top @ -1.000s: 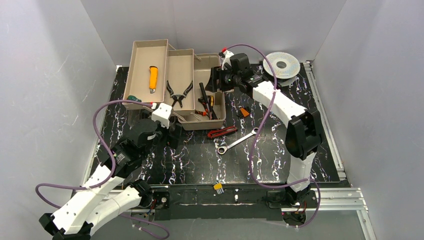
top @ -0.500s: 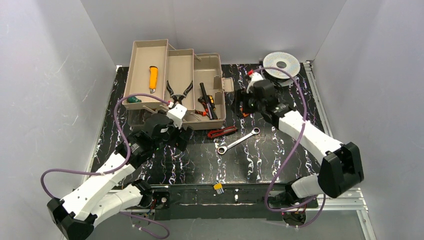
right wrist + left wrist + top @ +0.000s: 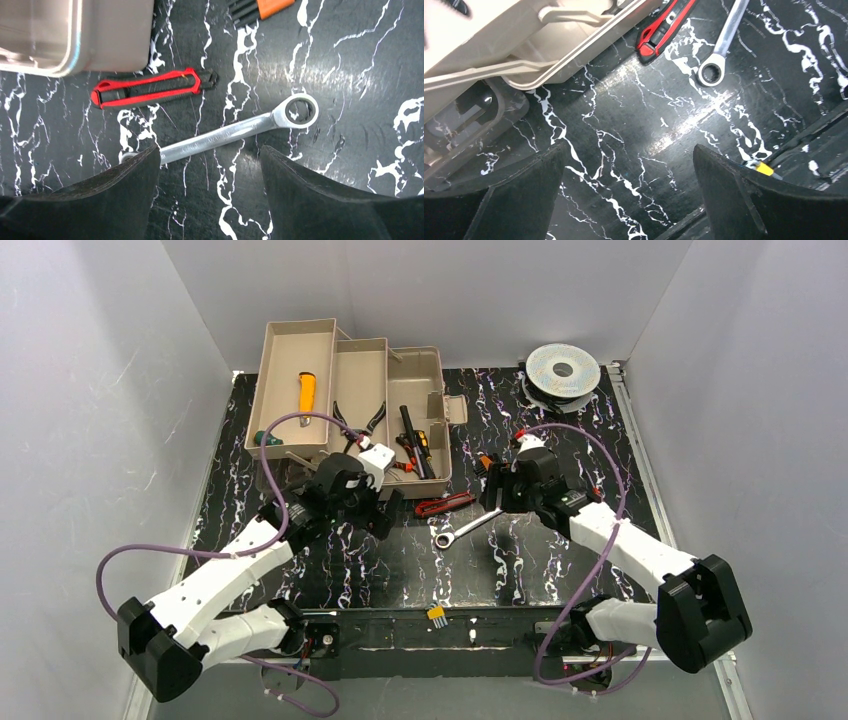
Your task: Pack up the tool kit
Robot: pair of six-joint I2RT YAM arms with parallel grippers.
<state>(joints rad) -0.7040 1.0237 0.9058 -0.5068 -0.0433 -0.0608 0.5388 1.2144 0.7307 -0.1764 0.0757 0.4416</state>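
Right gripper (image 3: 207,155) is hanging just over the silver combination wrench (image 3: 235,131), jaws spread wide, nothing in them. Left gripper (image 3: 626,150) is also wide apart and empty, parked over bare mat near the front corner of the tan toolbox (image 3: 420,370).

The box sits open at the back left of the table (image 3: 350,75) with its trays folded out. The yellow knife (image 3: 306,397) and pliers (image 3: 358,420) are already in the trays. The wrench and the red utility knife (image 3: 150,87) are out on the mat just in front of the box.

What worries me:

- The wrench shaft runs almost along the line between the two right fingers, not across it. If it closes like that, I reckon it just shoves the wrench endwise or skates off. The wrist probably wants a turn first.
- The wrench is thin and lies flat on a hard, shiny surface, so the fingers may bottom out on the mat before they get any purchase.
- The red knife lies close beside the wrench, and a sloppy descent could nudge it or trap it against the toolbox wall.
- The small orange-and-black tool (image 3: 260,7) sits near the ring end, so the same goes for that.
- Both arms are pointing at the same patch of mat. If the left goes for the red knife while the right lifts, they could clip each other.
- The left arm's purple cable (image 3: 300,420) loops over the trays and looks like it could snag.
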